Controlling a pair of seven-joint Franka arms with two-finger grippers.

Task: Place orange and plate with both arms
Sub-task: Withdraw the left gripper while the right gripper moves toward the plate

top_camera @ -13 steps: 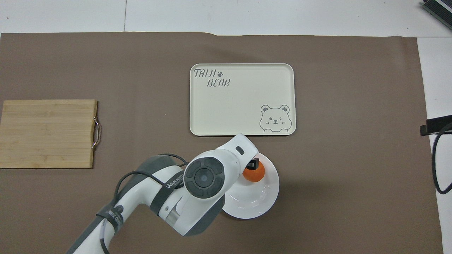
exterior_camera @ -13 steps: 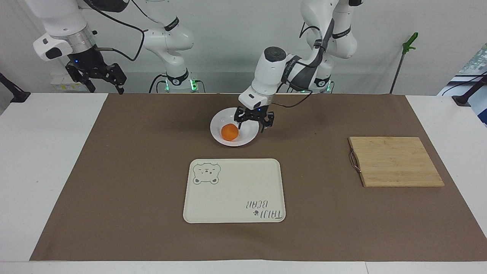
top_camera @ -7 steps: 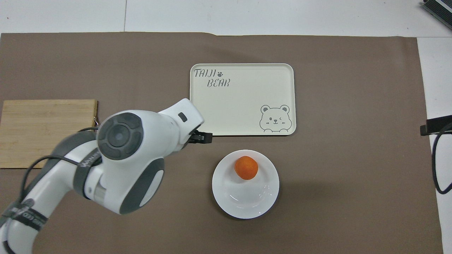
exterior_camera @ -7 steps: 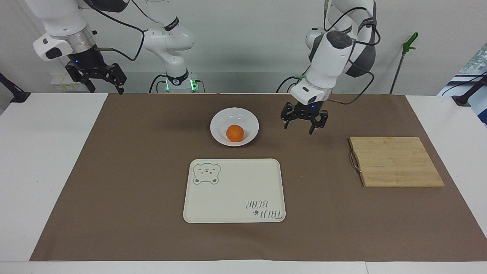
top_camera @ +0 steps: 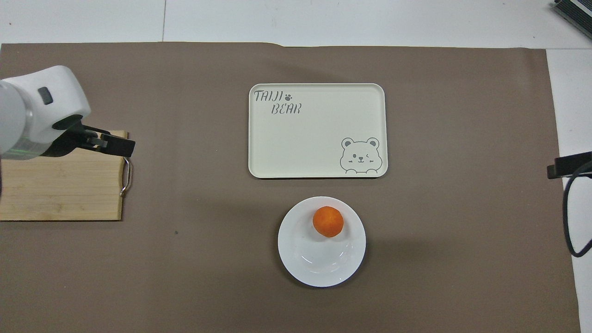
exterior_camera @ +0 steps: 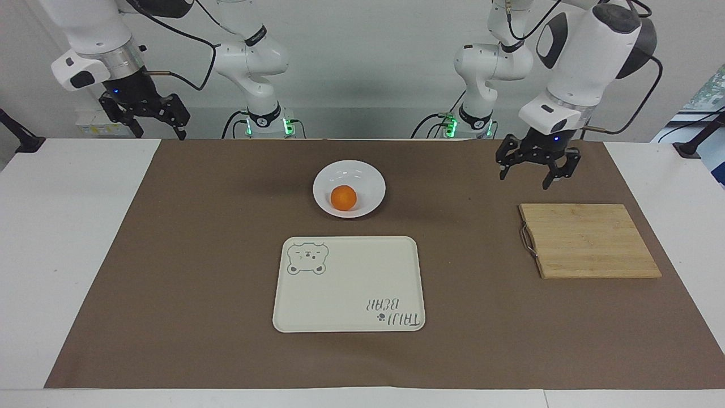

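The orange (exterior_camera: 343, 197) lies in the white plate (exterior_camera: 349, 167) on the brown mat, between the robots and the cream tray. In the overhead view the orange (top_camera: 328, 222) sits in the part of the plate (top_camera: 300, 263) nearest the tray. My left gripper (exterior_camera: 535, 173) is open and empty, raised over the mat beside the cutting board's edge nearest the robots. It shows in the overhead view (top_camera: 118, 145) over the board's corner. My right gripper (exterior_camera: 150, 122) is open and empty, waiting high over the mat's corner at the right arm's end.
A cream rectangular tray with a bear drawing (exterior_camera: 348, 283) lies farther from the robots than the plate. A bamboo cutting board with a metal handle (exterior_camera: 589, 241) lies toward the left arm's end. Black clamps stand at both table ends.
My left gripper let go of the orange in the plate, rose and swung away toward the cutting board. The orange shifted slightly in the plate. The right arm has not moved.
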